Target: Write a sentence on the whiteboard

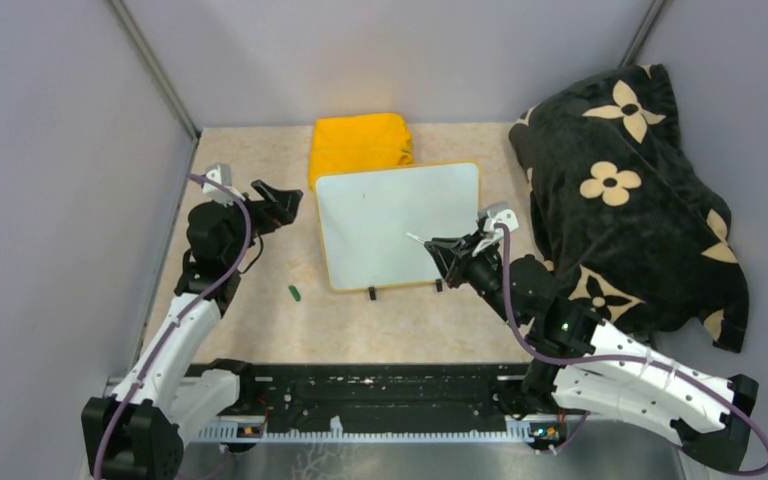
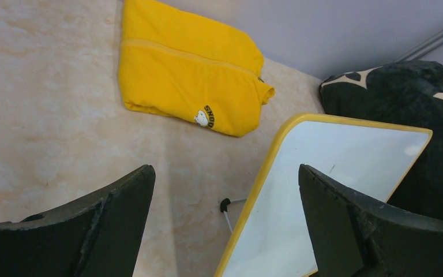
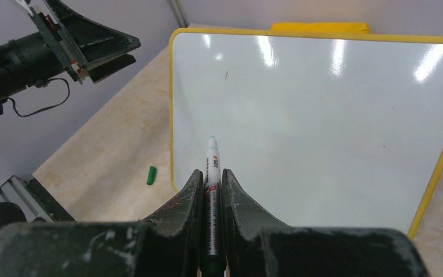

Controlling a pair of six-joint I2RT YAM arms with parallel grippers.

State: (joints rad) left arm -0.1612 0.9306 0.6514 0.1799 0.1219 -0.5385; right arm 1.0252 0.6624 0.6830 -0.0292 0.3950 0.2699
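as the frames stand, we log the whiteboard [image 1: 397,225] propped at a tilt on the table [image 1: 260,330], slightly skewed, with two black clips [image 1: 371,293] on its near edge. its face reads white, with glare and a few tiny specks.

right gripper [image 3: 212,176]: clenched on a marker [image 3: 212,156]. the marker runs out between the fingers, its tip over the board's middle, a little toward the near right. the tip does not touch the surface.

left gripper [image 2: 225,173]: spread wide, grasping nothing. it hangs above the table just off the board's left edge, near the far left corner.

a green cap [image 1: 295,292] lies on the table left of the board's near left corner, apart from it.

a folded yellow cloth [image 1: 360,143] sits at the board's far edge. we cannot tell whether it touches the rim or lies partly under it.

a black flowered blanket [image 1: 625,190] is heaped to the board's right, close to the right edge.
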